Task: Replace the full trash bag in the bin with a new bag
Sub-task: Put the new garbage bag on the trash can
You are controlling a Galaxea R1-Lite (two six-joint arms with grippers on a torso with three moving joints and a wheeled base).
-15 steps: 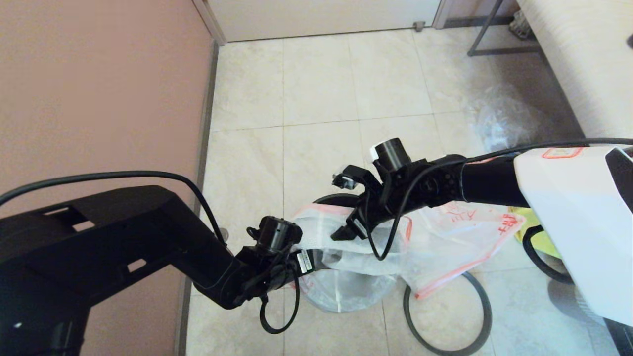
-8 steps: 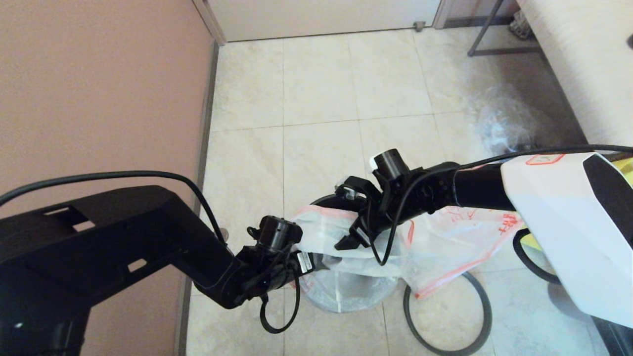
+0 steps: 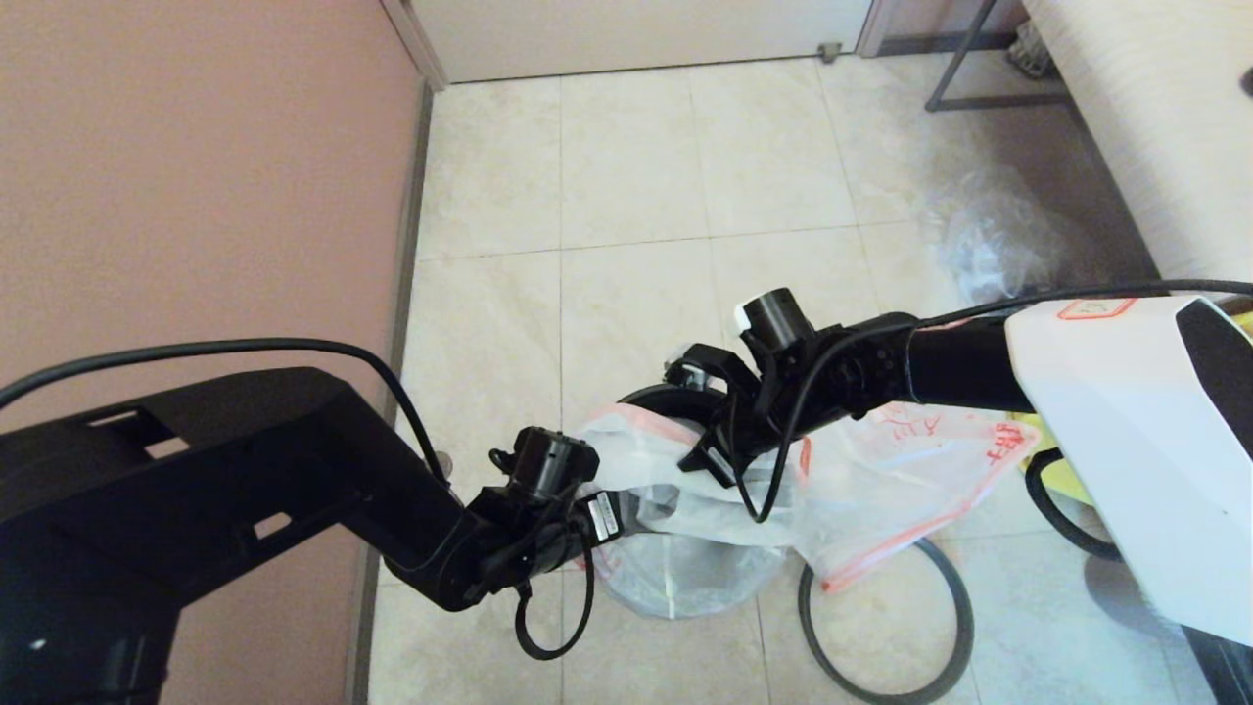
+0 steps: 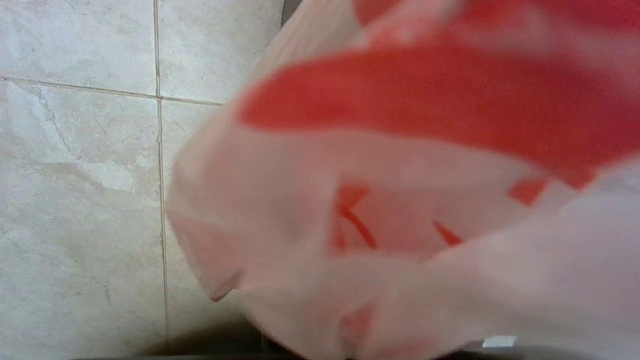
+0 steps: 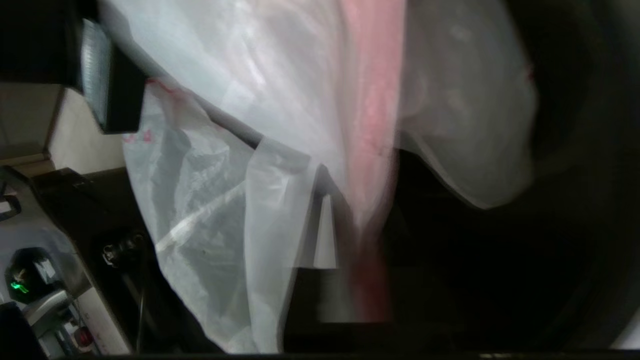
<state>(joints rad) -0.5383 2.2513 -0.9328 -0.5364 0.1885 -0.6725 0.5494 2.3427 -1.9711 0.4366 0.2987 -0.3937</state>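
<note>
We see the new bag (image 3: 881,470) as thin, translucent white plastic film with red print, crinkled and faintly glossy. The bin (image 3: 666,399) looks like smooth black plastic (only its rim edge shows). The hoop (image 3: 954,587) on the floor seems matt dark plastic. The floor tiles (image 3: 626,166) are polished, marbled beige stone or ceramic.

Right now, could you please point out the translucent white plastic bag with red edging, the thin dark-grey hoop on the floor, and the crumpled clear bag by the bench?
Translucent white plastic bag with red edging (image 3: 881,480): head view, printed side panel.
Thin dark-grey hoop (image 3: 964,617): head view, right arc.
Crumpled clear bag (image 3: 994,240): head view, its middle.
</note>
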